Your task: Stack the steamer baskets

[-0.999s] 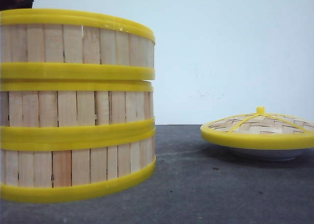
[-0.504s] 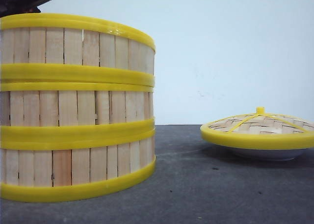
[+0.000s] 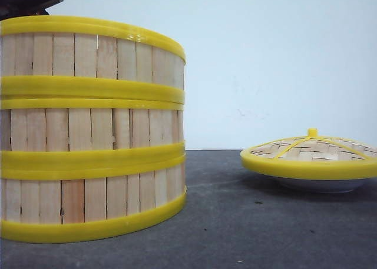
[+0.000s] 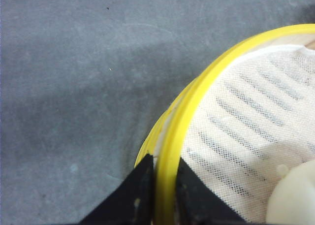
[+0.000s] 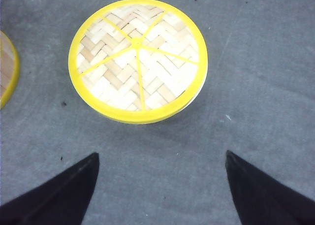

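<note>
The steamer baskets (image 3: 91, 128), three round shallow baskets with walls of upright light wood slats and yellow plastic bands, are standing stacked one on another at the left of the dark grey surface (image 3: 247, 222) in the front view. The top basket (image 3: 91, 57) is sitting squarely on the middle one. The left hand (image 4: 164, 195) is gripping the top basket's yellow rim, one black finger (image 4: 133, 200) pressing on the outside and the other on the inside, the gap between them narrowed to the width of the rim. Inside that basket a white mesh liner (image 4: 246, 136) is showing, and a pale rounded object (image 4: 295, 195) is lying on it at the edge of the left wrist view. Well apart to the right, the domed woven lid with a yellow rim and knob (image 3: 311, 156) is resting on a white shallow plate (image 3: 321, 185). The right hand (image 5: 160, 195) is hovering above the surface near the lid, its fingers spread wide and holding nothing.
</note>
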Action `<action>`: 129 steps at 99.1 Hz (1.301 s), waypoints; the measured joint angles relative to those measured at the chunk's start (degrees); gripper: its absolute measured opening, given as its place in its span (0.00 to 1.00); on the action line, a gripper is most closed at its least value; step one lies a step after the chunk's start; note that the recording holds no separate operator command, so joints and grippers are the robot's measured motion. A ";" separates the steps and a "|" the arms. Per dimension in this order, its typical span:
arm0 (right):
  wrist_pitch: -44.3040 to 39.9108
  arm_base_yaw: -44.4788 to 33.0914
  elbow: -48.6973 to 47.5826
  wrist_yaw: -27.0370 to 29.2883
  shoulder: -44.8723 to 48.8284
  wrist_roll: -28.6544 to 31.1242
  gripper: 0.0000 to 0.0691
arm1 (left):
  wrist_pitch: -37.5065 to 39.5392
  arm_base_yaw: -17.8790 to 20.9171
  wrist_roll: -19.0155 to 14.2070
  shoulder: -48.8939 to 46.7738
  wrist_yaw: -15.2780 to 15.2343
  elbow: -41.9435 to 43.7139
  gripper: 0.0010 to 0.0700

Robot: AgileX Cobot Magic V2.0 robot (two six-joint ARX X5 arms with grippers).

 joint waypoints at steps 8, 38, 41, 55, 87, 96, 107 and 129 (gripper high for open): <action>0.00 0.00 0.00 0.00 0.00 0.00 0.73 | -0.35 -0.04 0.00 0.00 -0.35 0.13 0.03; 0.00 0.00 0.00 0.00 0.00 0.00 0.73 | -0.59 -0.59 -0.02 0.00 -1.68 0.24 0.03; 0.00 0.00 0.00 0.00 0.00 0.00 0.73 | -0.59 -0.61 -0.04 0.00 -1.73 0.24 0.03; 0.00 0.00 0.00 0.00 0.00 0.00 0.73 | -1.92 -0.63 -0.46 0.44 -2.73 0.09 0.08; 6.97 0.00 -2.97 -2.97 -0.17 0.02 0.73 | -1.03 -0.39 -1.36 0.31 -3.28 -0.15 0.31; 12.24 0.00 -6.84 -4.50 0.26 0.11 0.73 | -1.09 -0.39 -1.57 -1.75 -3.30 -0.13 0.32; 19.63 0.00 -11.63 -4.55 3.10 0.31 0.73 | -1.09 -0.37 -1.95 -5.35 -3.28 1.11 0.32; 33.51 -0.09 -13.33 -8.24 14.80 0.44 0.73 | -0.87 0.07 -1.95 -13.84 -3.30 2.64 0.32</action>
